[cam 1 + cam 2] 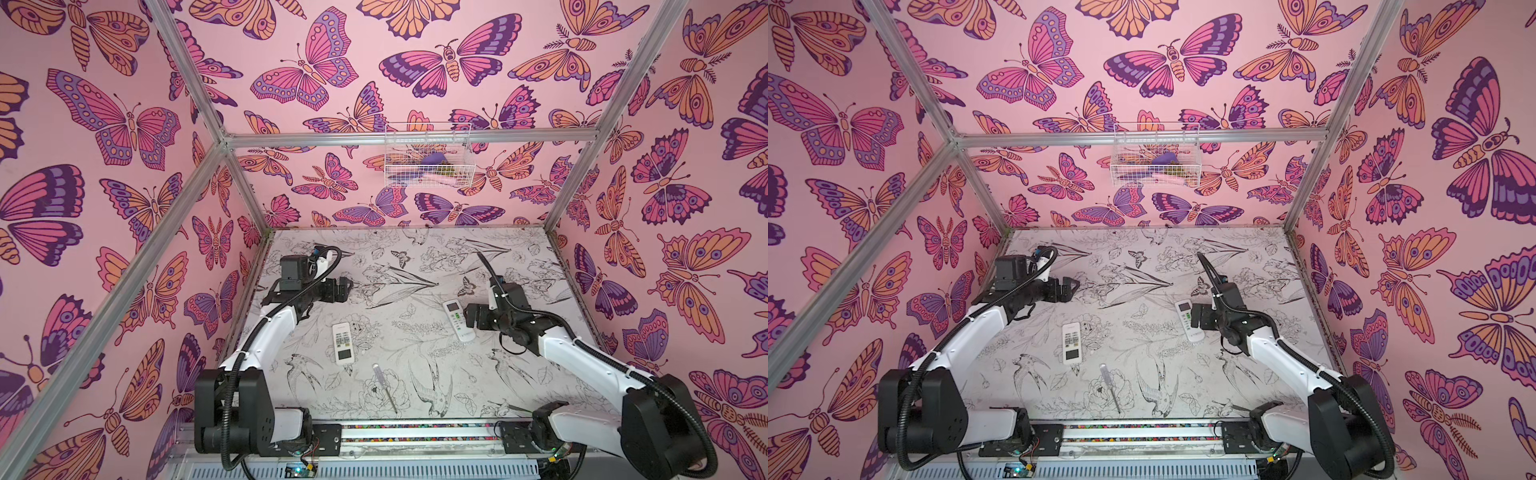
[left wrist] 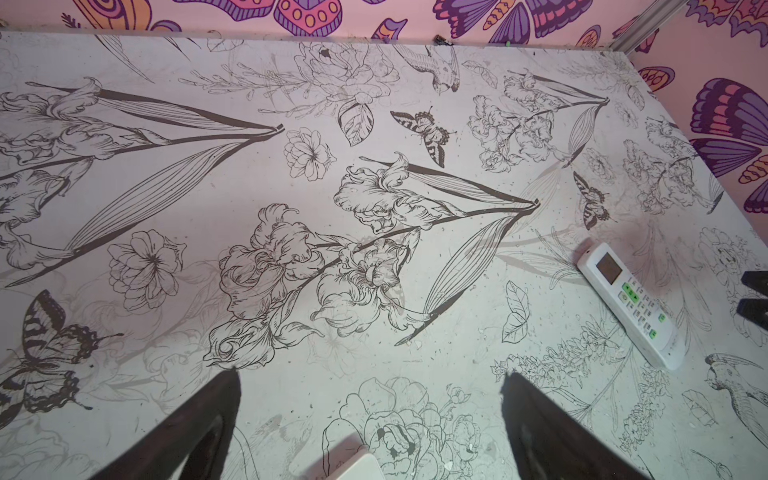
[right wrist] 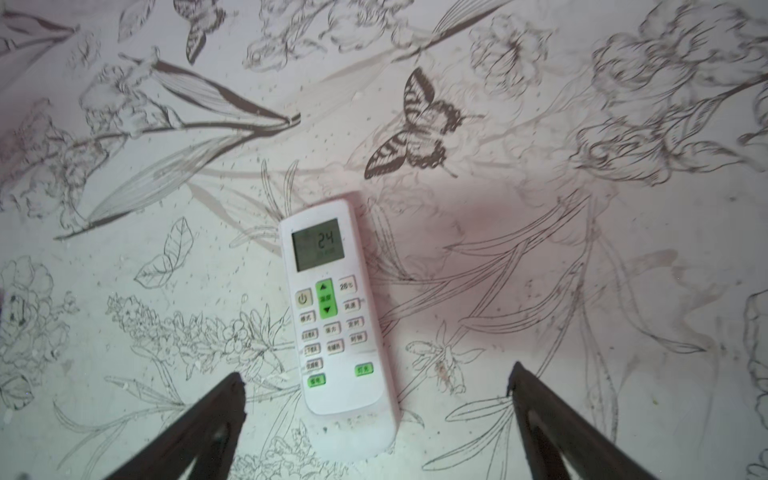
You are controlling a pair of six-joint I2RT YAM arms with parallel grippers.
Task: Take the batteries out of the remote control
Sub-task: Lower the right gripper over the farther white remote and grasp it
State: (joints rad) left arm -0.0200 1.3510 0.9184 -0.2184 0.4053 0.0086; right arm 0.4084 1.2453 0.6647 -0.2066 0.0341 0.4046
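Observation:
Two white remote controls lie face up on the floral table. One with green buttons (image 1: 458, 321) (image 1: 1188, 321) (image 3: 336, 324) lies on the right, its lit screen reading 24. My right gripper (image 1: 468, 316) (image 3: 376, 372) hovers open over its lower end, a finger either side and not touching. The other remote (image 1: 343, 343) (image 1: 1072, 343) lies left of centre; only its corner (image 2: 353, 465) shows in the left wrist view. My left gripper (image 1: 348, 286) (image 2: 371, 376) hangs open and empty above the table behind it. The batteries are hidden.
A clear-handled screwdriver (image 1: 385, 386) (image 1: 1111, 388) lies near the table's front edge. A white wire basket (image 1: 428, 156) (image 1: 1156, 156) hangs on the back wall. Butterfly-patterned walls and aluminium posts enclose the table on three sides.

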